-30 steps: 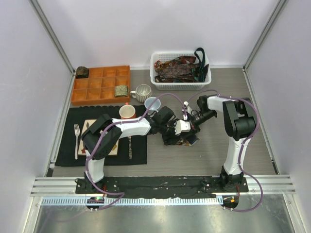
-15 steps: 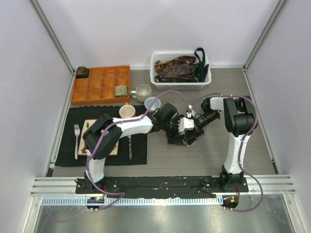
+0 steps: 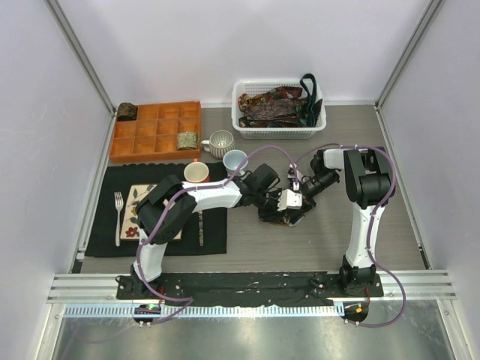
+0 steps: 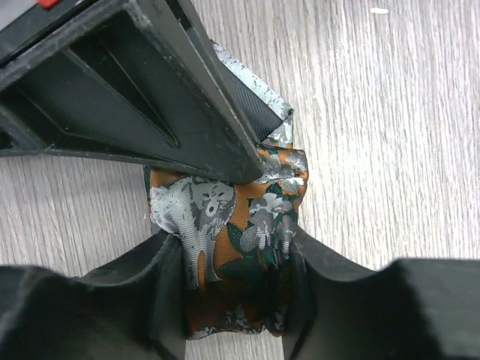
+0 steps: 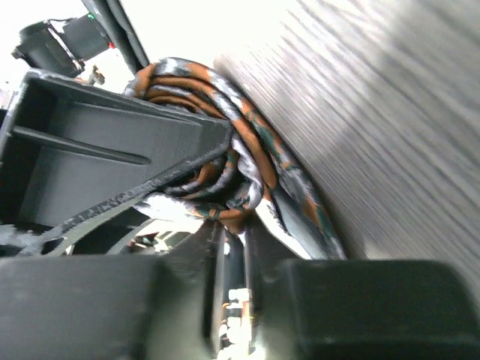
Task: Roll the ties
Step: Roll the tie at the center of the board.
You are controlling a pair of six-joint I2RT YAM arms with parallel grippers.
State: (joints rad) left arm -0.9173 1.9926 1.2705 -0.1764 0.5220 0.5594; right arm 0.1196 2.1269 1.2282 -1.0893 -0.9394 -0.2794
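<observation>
Tie [image 4: 240,247]: woven cloth, satin sheen, silver-grey threads glossier than the orange ground. Left gripper [image 4: 232,283] and right gripper [image 5: 236,195]: matt black plastic, faces grainy, edges rough. Table [image 4: 390,112]: grey wood-grain, matt, smooth. Basket [image 3: 279,133] at 12 o'clock: white plastic lattice, slight gloss. Mat [image 3: 103,184] at 9 o'clock: black, matt cloth. Tray [image 3: 150,157] at 10 o'clock: orange, smooth

A white basket [image 3: 277,133] stands at the back of the counter [image 3: 390,150], right of an orange compartment tray [image 3: 142,144]. 3 cups stand close together: a ribbed mug [image 3: 220,142], a pale blue cup [image 3: 235,160] and a tan cup [image 3: 196,173]. The black mat [image 3: 105,229] carries a floral plate [image 3: 137,199] and a fork [image 3: 118,217].
</observation>
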